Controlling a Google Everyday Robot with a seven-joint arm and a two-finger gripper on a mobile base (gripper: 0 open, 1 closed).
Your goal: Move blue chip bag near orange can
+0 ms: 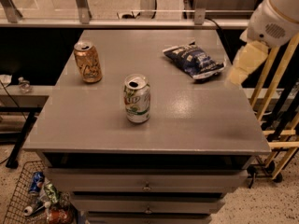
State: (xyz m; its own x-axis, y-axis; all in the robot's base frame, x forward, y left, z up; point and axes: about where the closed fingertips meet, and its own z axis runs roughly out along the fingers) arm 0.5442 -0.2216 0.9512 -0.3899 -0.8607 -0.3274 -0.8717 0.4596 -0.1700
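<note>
The blue chip bag (194, 59) lies crumpled at the table's back right, dark navy with white lettering. The orange can (87, 62) stands upright at the back left, well apart from the bag. My arm's white body (275, 15) enters from the upper right. My gripper (239, 68), a pale cream shape, hangs over the table's right edge just to the right of the bag and is not touching it.
A white-and-green can (137, 98) stands upright mid-table between the bag and the orange can. The grey table (187, 120) has drawers below. A wire basket of cans (35, 197) sits on the floor at the lower left. Wooden rails (275, 101) stand to the right.
</note>
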